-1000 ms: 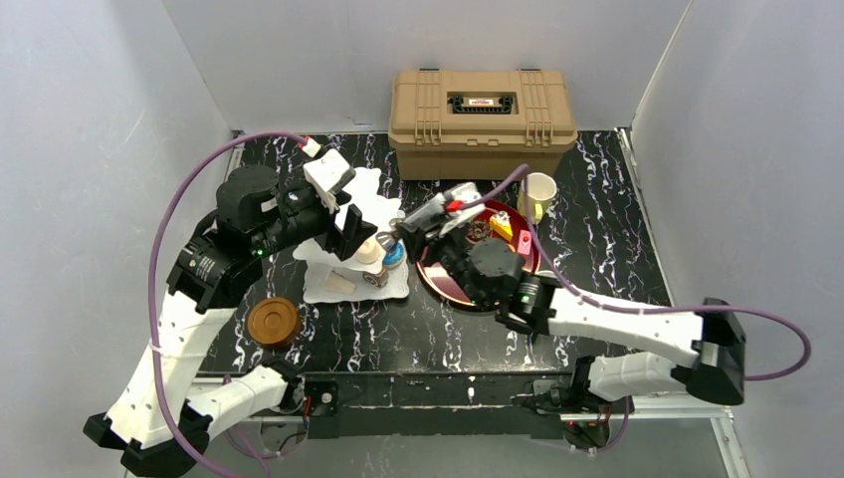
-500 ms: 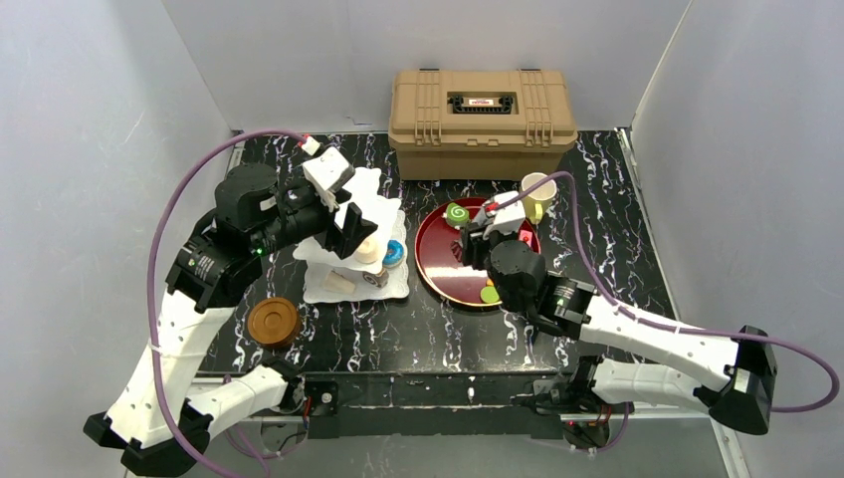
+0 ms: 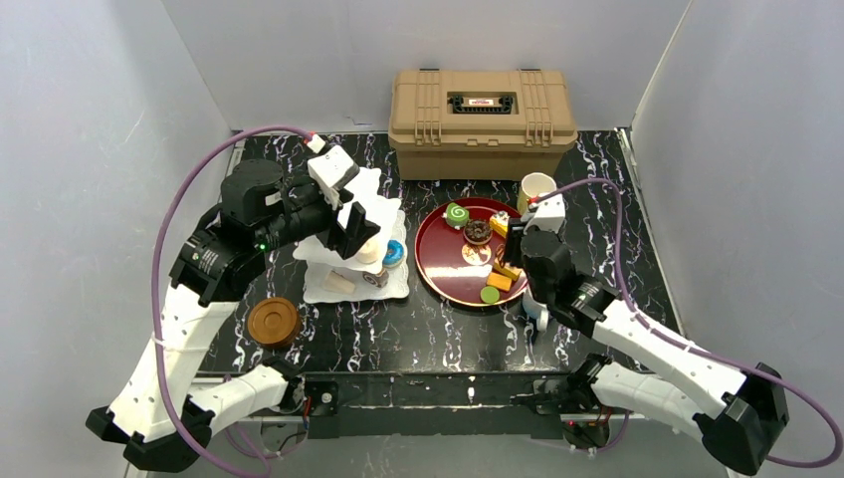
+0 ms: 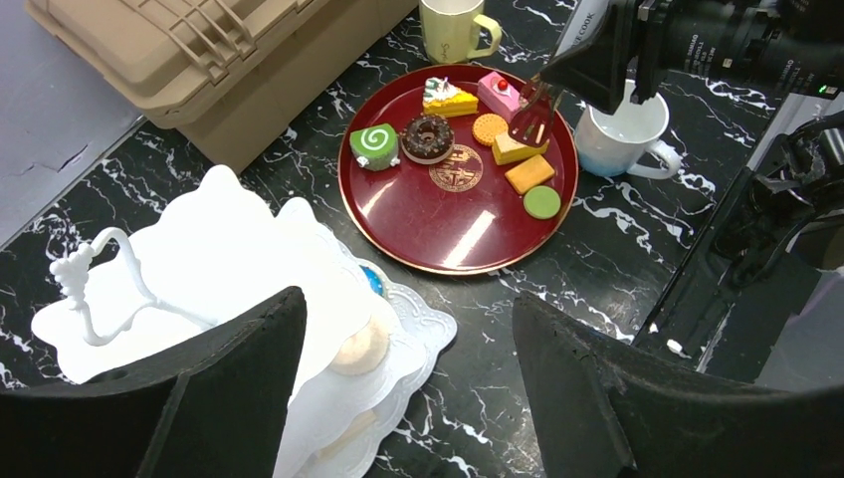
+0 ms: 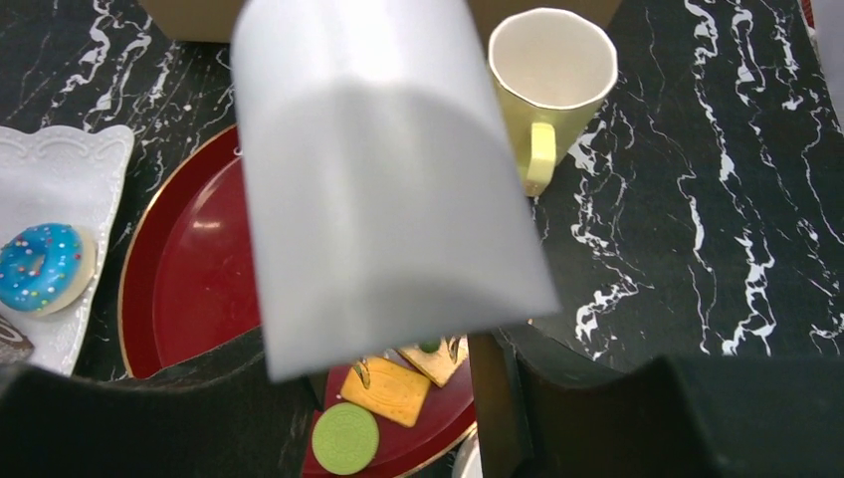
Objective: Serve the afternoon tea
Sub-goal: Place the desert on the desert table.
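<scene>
The white three-tier stand [image 3: 338, 284] [image 4: 199, 259] carries a blue donut [image 3: 394, 253] [image 5: 40, 267] and cream pastries on its lower tiers. My left gripper [image 3: 350, 229] [image 4: 408, 309] hangs open above it, with nothing between its fingers. My right gripper [image 3: 520, 242] [image 5: 388, 398] is shut on white tongs [image 5: 388, 199]. The tongs' metal tips stand apart over a yellow cake [image 4: 518, 149] and an orange biscuit [image 5: 386, 388]. A green roll [image 4: 373, 144], chocolate donut [image 4: 428, 137] and pink cake [image 4: 498, 95] lie nearby. The cream-yellow mug [image 3: 537, 187] [image 5: 547, 65] and white mug [image 4: 627, 139] stand to the right.
The cakes lie in a dark red round tray [image 3: 443, 279] at the middle of the table. A tan plastic case [image 3: 483, 110] fills the back. A brown coaster [image 3: 274, 321] sits at the front left. Grey walls close in three sides.
My right arm has swung right, away from the stand, carrying the tongs back over the tray's right side. The left gripper has barely moved.
</scene>
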Controlling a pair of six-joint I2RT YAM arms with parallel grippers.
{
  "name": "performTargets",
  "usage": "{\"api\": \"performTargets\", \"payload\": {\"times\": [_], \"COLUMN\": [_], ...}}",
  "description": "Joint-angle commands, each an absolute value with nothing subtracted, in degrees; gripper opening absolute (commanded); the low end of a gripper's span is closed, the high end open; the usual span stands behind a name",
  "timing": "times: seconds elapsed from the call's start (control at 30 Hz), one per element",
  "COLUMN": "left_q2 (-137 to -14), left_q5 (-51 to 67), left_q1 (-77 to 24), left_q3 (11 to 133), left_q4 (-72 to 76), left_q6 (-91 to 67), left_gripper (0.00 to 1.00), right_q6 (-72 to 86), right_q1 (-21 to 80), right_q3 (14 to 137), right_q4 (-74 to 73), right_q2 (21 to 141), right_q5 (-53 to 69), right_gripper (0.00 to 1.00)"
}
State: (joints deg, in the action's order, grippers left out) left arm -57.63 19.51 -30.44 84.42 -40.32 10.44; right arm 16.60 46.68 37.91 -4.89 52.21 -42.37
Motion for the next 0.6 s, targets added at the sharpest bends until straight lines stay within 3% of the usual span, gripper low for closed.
{"api": "performTargets", "payload": {"times": [0.0,0.27,0.57], "left_q2": [-57.06,-57.03,-56.61], "left_q5": [19.87,19.47,19.25], "left_q1": [-30.41,-30.41,-30.39], "left_q3": [85.39,85.91,85.89], "left_q4": [-40.90,-41.59,-42.36], "left_q6": [10.69,10.93,11.45], "left_gripper": [0.75,0.83,0.85], "right_q6": [17.68,17.96,15.79], "right_q1": [44.33,41.97,40.95], "right_q3": [37.23,35.15,34.22], "right_q4": [-5.96,-6.08,0.27], "right_q2": [49.20,48.02,51.60], "right_q5": [-41.01,-39.96,-36.86], "right_gripper": [0.57,0.57,0.57]}}
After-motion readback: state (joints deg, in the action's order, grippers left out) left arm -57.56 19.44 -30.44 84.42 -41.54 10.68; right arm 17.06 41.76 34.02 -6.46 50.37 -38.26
